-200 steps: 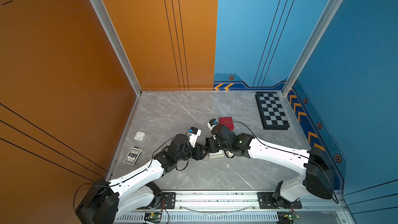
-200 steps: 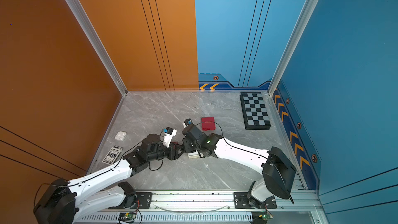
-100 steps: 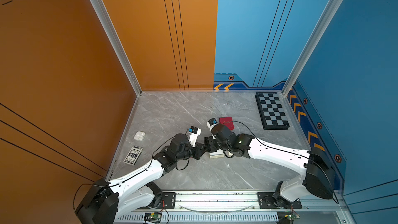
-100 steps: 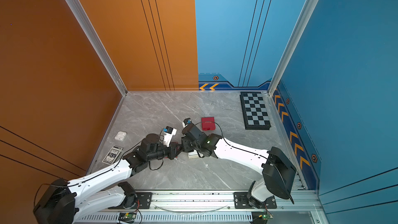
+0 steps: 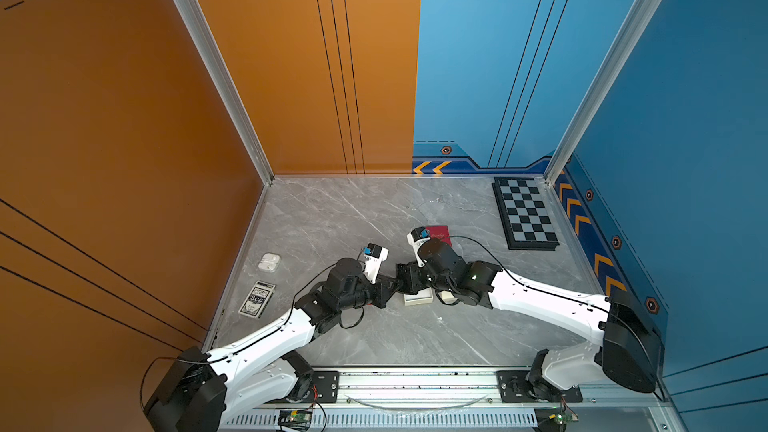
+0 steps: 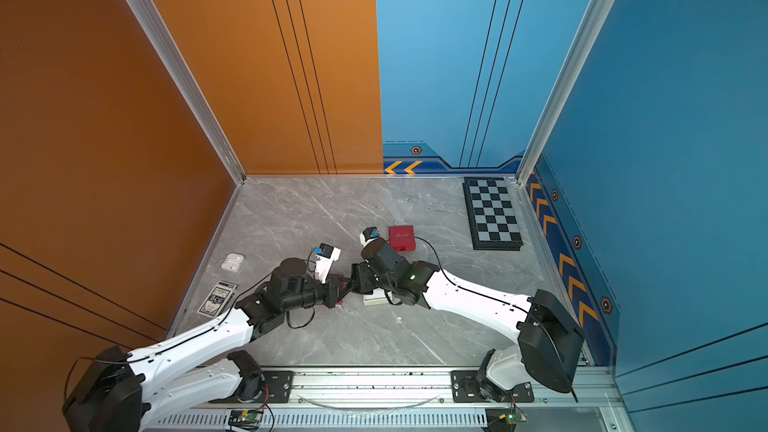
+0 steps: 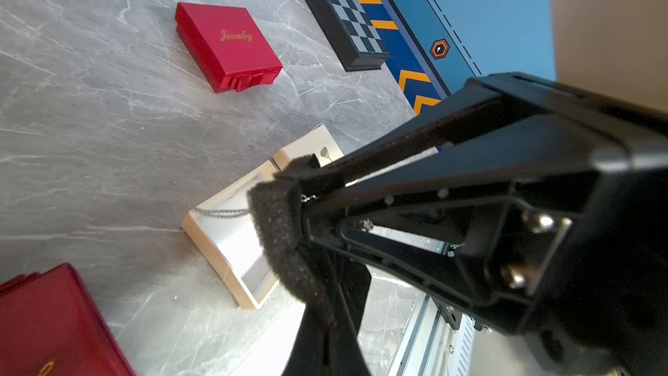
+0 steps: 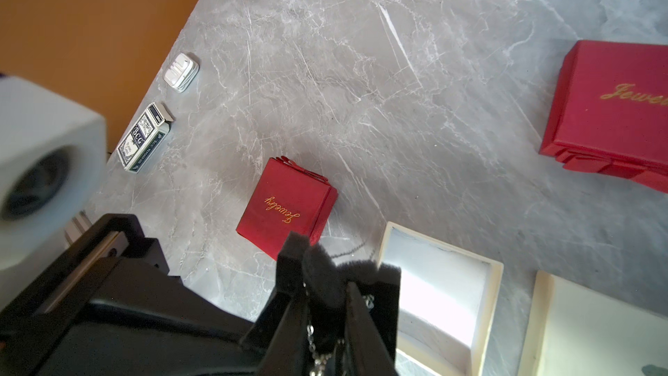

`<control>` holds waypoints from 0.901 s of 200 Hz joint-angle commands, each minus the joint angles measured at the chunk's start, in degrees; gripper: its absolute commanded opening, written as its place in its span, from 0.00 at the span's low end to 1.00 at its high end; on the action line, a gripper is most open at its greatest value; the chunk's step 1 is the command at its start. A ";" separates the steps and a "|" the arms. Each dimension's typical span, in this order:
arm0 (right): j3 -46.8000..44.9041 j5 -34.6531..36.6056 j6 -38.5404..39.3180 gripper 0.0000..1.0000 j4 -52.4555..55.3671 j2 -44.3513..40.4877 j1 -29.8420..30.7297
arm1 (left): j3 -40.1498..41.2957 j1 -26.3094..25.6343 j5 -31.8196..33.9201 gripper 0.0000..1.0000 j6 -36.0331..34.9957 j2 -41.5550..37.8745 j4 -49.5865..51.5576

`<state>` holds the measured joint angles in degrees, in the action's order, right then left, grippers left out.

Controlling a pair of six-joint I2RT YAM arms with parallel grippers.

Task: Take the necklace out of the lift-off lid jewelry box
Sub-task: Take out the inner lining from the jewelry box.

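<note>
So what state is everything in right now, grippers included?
Box: open, lid lying beside it.
Necklace: chain hangs clear of box, pinched.
Left gripper: shut on necklace.
Right gripper: chain runs through it; open or shut unclear.
Far red box: closed.
Near red box: closed.
Cards: closed, flat.
Chessboard: closed, flat.

Both top views overlook the whole tabletop (image 5: pixel 332 218); wrist views share its centre, close.
</note>
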<state>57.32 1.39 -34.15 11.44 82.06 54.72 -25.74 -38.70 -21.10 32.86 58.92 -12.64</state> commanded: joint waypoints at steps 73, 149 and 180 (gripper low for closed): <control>-4.28 -2.83 -3.07 0.17 -1.37 -4.55 -2.12 | 0.58 0.58 0.28 0.00 -0.14 -2.22 -0.44; -3.00 -8.48 -3.22 0.22 0.28 -2.74 -3.99 | 0.75 0.95 1.49 0.00 -0.41 -4.20 1.33; -3.52 -9.01 -3.59 0.25 -0.76 -2.62 -3.77 | 0.63 1.02 2.24 0.00 -0.61 -5.06 2.47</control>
<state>54.19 -6.96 -37.15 8.49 78.74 51.18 -25.56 -38.52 -20.91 32.86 55.35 -10.90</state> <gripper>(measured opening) 0.229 0.048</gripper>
